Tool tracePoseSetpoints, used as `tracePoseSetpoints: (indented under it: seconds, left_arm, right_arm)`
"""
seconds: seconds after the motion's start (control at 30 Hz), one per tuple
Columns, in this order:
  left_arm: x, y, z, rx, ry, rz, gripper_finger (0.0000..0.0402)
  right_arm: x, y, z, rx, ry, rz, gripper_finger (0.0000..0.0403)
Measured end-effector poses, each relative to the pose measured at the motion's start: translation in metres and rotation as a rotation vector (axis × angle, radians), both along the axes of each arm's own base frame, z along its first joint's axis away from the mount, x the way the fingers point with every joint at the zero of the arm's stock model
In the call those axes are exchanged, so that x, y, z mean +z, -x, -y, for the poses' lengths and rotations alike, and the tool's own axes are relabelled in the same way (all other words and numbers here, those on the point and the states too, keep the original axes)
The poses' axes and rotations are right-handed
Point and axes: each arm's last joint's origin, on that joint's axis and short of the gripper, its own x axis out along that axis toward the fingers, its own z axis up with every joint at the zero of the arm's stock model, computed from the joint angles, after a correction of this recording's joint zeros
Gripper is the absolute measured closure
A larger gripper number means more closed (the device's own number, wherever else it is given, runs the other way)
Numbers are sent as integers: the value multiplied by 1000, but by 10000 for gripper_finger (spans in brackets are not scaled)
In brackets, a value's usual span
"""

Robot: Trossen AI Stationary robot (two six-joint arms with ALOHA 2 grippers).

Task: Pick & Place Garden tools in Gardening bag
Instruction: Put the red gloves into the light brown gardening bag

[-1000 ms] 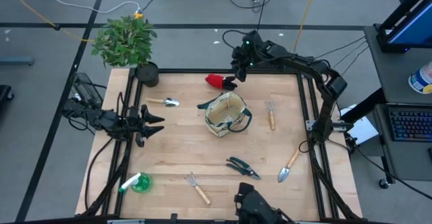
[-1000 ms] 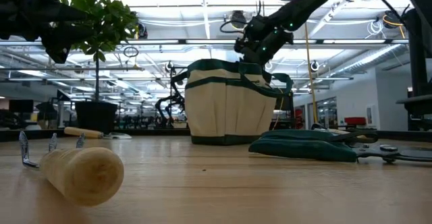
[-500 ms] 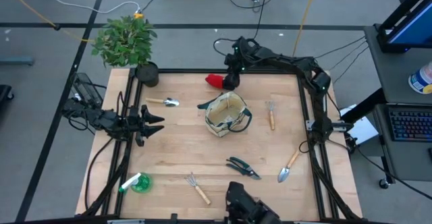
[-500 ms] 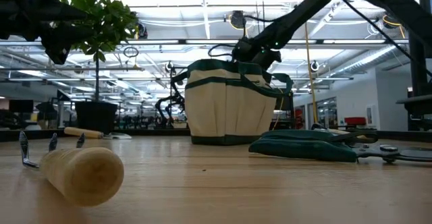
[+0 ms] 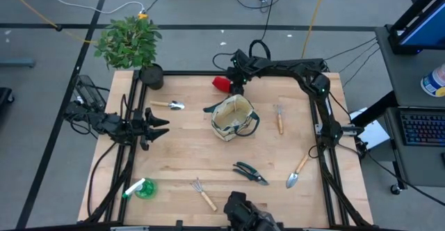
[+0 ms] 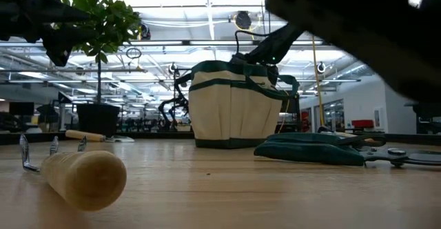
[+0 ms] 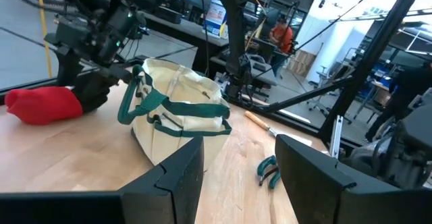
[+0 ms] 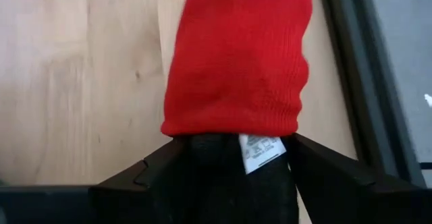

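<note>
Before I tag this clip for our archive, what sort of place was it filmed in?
Probably a robotics lab or workshop: a framed wooden table with mounted arms, cables across the grey floor, and a computer keyboard alongside.

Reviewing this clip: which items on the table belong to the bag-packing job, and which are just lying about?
Job items: gardening bag; red-black gloves, with the right gripper down at them; trowels; rakes; pruning shears; sprayer.

Lying about: potted plant. The left gripper waits at the left edge.
</note>
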Motion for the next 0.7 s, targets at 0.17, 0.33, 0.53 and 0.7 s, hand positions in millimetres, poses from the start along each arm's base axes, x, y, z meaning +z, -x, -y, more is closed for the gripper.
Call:
tracePoseSetpoints:
  seconds: [0.17, 0.33, 0.53, 0.7]
  left_arm:
    - [0, 0, 0, 0, 1, -1, 210]
    - [0, 0, 0, 0, 0, -1, 211]
    - [0, 0, 0, 0, -1, -2, 211]
    - [0, 0, 0, 0, -2, -1, 210]
  right_arm:
    - [-10, -3, -3, -8, -10, -32, 176]
    - [-10, -5, -7, -22, -1, -46, 230]
    - [-9, -6, -7, -44, 37, -68, 324]
    - [6, -5, -6, -62, 89, -32, 373]
